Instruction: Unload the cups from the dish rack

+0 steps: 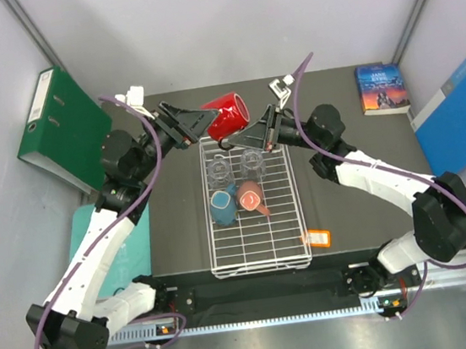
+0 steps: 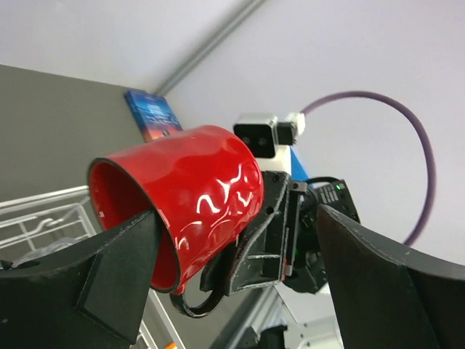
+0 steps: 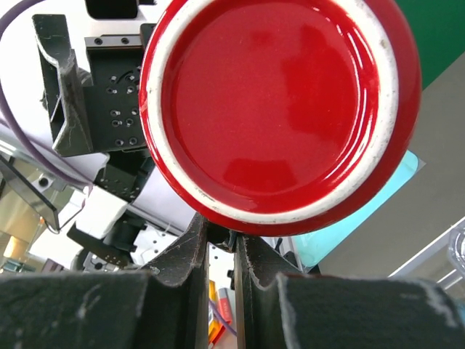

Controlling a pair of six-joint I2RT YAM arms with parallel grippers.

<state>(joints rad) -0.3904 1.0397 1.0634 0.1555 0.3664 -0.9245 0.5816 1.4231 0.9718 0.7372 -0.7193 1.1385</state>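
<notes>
A red mug (image 1: pixel 226 116) hangs in the air above the far end of the white wire dish rack (image 1: pixel 298 209), tilted on its side. My right gripper (image 1: pixel 260 129) is shut on its dark handle (image 2: pixel 192 298); the right wrist view shows the mug's base (image 3: pixel 280 109) just above the closed fingers (image 3: pixel 221 236). My left gripper (image 1: pixel 197 123) is open wide, one finger at the mug's mouth (image 2: pixel 234 222). In the rack lie a light-blue mug (image 1: pixel 222 207), a salmon-pink mug (image 1: pixel 251 196) and two clear tumblers (image 1: pixel 218 173) (image 1: pixel 252 164).
An orange tag (image 1: pixel 318 237) sits at the rack's near right corner. A green binder (image 1: pixel 60 119) stands at the far left, a book (image 1: pixel 381 88) and a blue folder (image 1: pixel 459 112) at the far right. A teal mat (image 1: pixel 96 234) lies left of the dark table top.
</notes>
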